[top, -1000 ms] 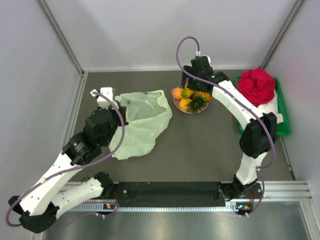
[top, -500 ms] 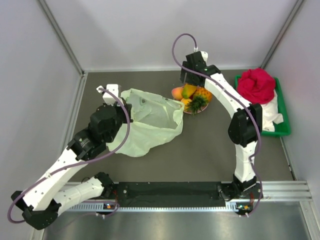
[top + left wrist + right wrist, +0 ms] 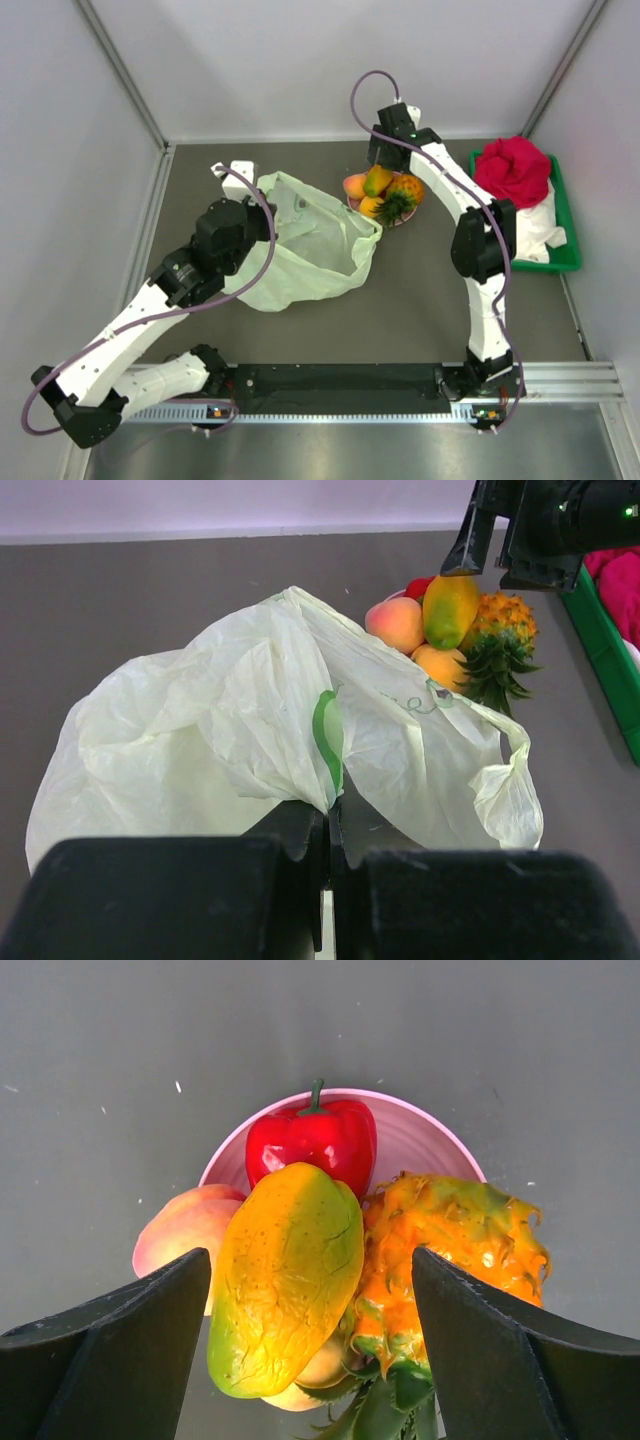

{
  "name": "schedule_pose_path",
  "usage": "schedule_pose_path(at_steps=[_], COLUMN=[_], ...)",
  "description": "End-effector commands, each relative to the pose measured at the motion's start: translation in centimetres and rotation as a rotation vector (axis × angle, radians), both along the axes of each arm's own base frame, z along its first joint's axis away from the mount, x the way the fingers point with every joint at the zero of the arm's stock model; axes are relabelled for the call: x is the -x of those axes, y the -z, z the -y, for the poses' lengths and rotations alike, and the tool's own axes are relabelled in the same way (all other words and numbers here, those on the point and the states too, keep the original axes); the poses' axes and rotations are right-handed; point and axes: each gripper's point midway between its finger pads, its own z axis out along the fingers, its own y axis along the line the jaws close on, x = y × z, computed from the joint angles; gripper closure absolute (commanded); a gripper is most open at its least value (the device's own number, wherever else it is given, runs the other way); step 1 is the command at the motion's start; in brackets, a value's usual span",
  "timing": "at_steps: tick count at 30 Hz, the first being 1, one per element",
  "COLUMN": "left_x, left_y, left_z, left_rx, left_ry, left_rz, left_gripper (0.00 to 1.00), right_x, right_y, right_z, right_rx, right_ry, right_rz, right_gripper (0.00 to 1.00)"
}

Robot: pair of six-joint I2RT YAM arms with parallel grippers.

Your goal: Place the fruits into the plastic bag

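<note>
The fruits sit heaped on a pink plate (image 3: 420,1138): a yellow-green mango (image 3: 290,1275) on top, a red pepper-like one (image 3: 312,1140) behind it, a peach (image 3: 185,1230) at the left and a small orange pineapple (image 3: 450,1250) at the right. My right gripper (image 3: 310,1255) hangs open above the pile, its fingers on either side of the mango and apart from it. From above, that gripper (image 3: 385,165) stands over the fruits (image 3: 377,183). The pale-green plastic bag (image 3: 310,250) lies crumpled left of the plate. My left gripper (image 3: 330,810) is shut on a fold of the bag (image 3: 250,710).
A green tray (image 3: 565,250) at the right edge holds a red cloth bundle (image 3: 512,170) and something white (image 3: 545,230). Grey walls close in the table at the back and on both sides.
My left gripper has pulled the bag to the right, so its edge now lies beside the plate. The right gripper has shifted slightly over the fruits and stays open.
</note>
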Motion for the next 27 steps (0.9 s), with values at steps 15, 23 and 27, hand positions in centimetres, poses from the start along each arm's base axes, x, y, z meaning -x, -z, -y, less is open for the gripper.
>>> schedule_pose_path(at_steps=[15,23,27], left_x=[-0.5,-0.4,-0.4], left_y=[-2.5,-2.2,-2.1], left_z=[1.5,1.6,1.5], left_rx=[0.068,0.078,0.078], left_ry=[0.045,0.052,0.045], left_rz=[0.055,0.046,0.046], left_gripper=[1.0,1.0,1.0], right_x=[-1.3,-1.8,-1.9], right_y=[1.0,1.2,1.5], right_z=[-1.0,-1.6,-1.6], right_rx=[-0.024,-0.043,-0.04], right_ry=[-0.026,-0.037,-0.039], right_rz=[-0.001,0.003,-0.004], right_gripper=[0.2,0.2,0.21])
